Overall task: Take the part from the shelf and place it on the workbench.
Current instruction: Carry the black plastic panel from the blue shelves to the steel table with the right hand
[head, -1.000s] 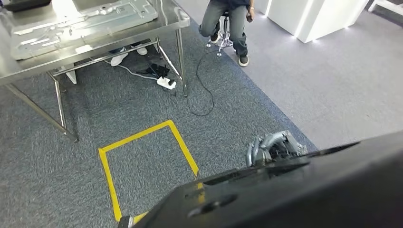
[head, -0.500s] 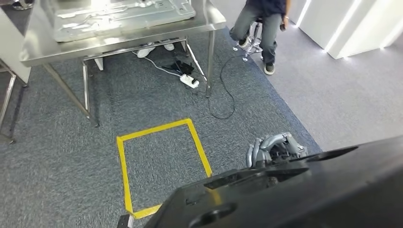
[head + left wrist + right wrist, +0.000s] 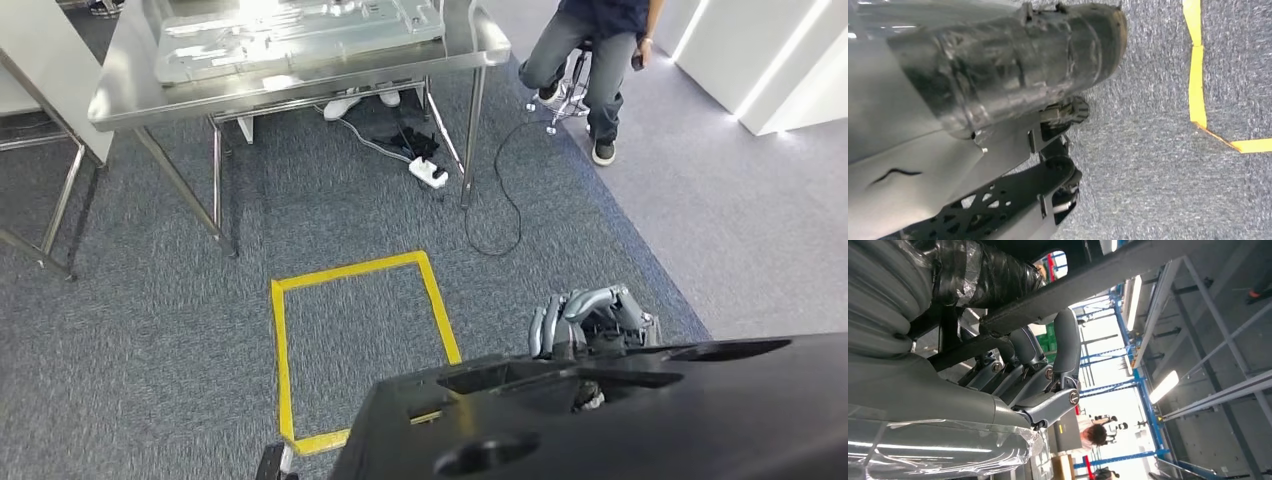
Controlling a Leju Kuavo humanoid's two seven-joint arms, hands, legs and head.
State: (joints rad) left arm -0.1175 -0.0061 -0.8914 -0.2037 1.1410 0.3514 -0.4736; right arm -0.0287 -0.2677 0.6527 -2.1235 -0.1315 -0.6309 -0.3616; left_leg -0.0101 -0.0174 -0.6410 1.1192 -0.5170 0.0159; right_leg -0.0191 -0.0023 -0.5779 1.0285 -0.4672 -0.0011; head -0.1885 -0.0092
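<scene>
One large black part (image 3: 640,420) fills the lower right of the head view, a broad moulded panel with cut-outs and a round hole in its face. It looks stiff and bulky, probably awkward more than heavy, with a smooth surface that could slide; its edges and the rims of the cut-outs seem the surest places to hold. The right hand (image 3: 590,322) curls its fingers (image 3: 1068,347) over the panel's far edge, gripping it. The left hand (image 3: 1060,150) shows in the left wrist view under a wrapped dark cover, and I cannot tell whether it holds anything. Ahead on the grey carpet lies a yellow taped square (image 3: 360,345). Beyond it, at the upper left of the frame, stands the steel worktop (image 3: 130,95) carrying a pale metal sheet (image 3: 290,35). A seated person (image 3: 590,50) is at the upper right
</scene>
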